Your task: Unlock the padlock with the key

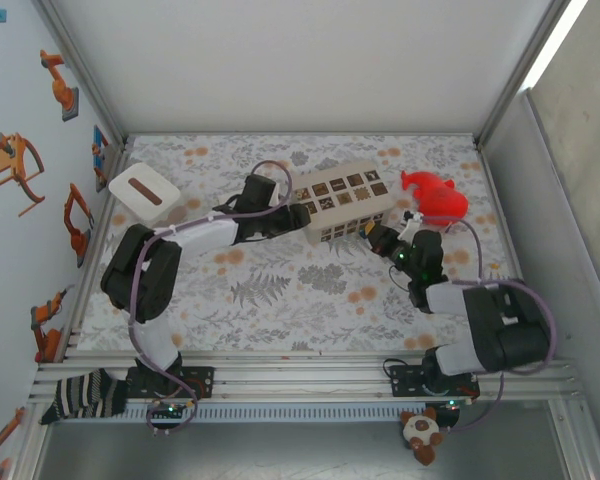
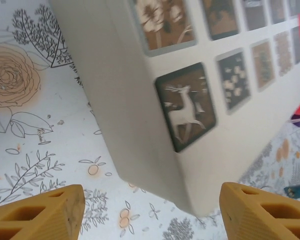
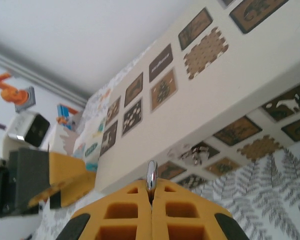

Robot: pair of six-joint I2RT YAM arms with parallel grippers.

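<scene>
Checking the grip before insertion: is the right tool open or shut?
Shut: the right tool has its yellow fingers pressed together, pinching a small silver piece that protrudes.

Cream box (image 1: 342,200) bears brown picture tiles; worktop (image 1: 280,290) shows grey leaves, orange blooms; toy (image 1: 438,196) is red; key (image 3: 151,176) silver.

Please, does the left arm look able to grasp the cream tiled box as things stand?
Probably not: the left gripper stands open at a corner of the cream tiled box, but the box is too wide for its opening.
</scene>
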